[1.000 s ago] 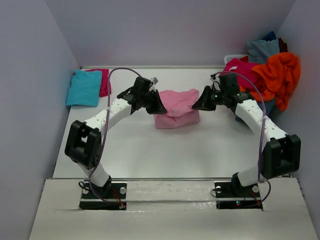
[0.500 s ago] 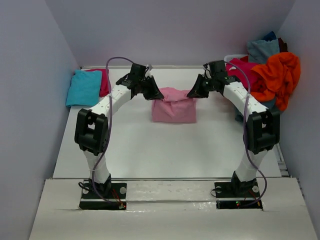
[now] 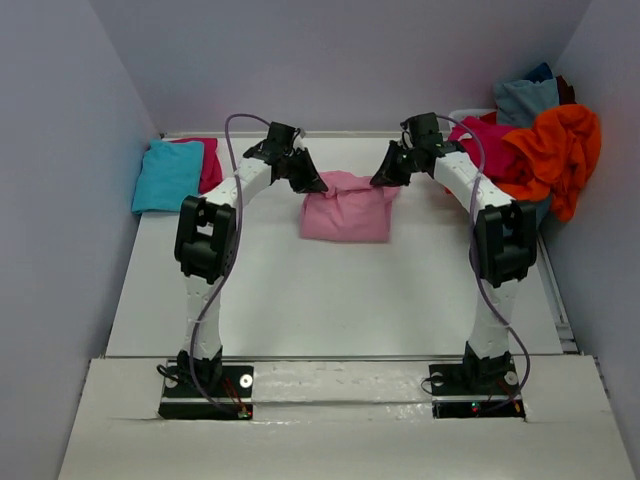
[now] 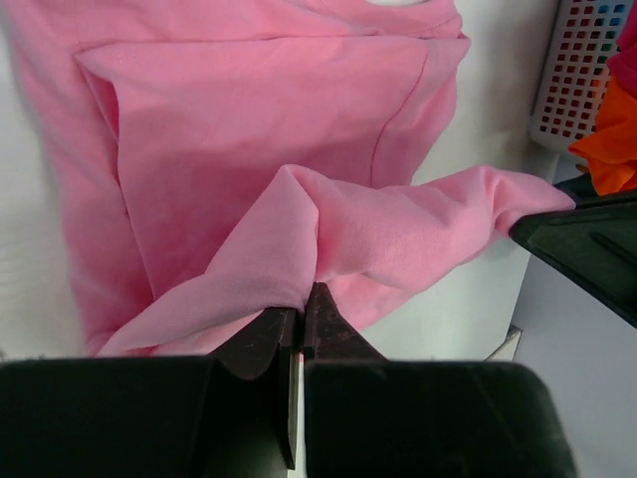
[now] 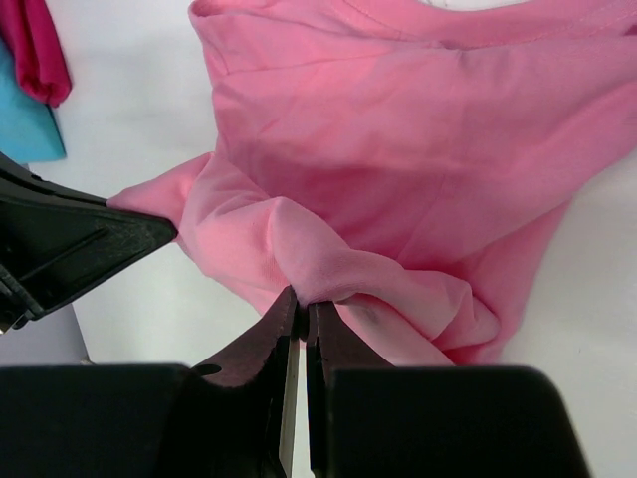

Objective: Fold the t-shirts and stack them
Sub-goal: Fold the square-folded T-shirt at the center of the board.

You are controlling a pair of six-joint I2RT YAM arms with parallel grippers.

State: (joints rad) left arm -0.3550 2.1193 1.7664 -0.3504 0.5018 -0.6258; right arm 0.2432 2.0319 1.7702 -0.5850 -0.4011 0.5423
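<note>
Pink cloth is sitting pinched in both claws: left gripper [image 3: 312,183] and right gripper [image 3: 383,178] are each clamping tight on a near corner of the pink shirt [image 3: 345,215], lifting that edge. The rest is lying on the table [image 3: 330,300], toward the back. Versus half a second ago, both grippers are reaching further back and sitting lower. Far left, turquoise shirt [image 3: 168,177] is lying folded; far right, orange shirt [image 3: 560,150] is lying piled.

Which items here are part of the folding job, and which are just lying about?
Job: pink shirt, pinched by left end effector and right end effector; turquoise shirt, folded; orange shirt, grey-blue shirt, magenta shirt, piled right.
Lying about: basket by that pile.
</note>
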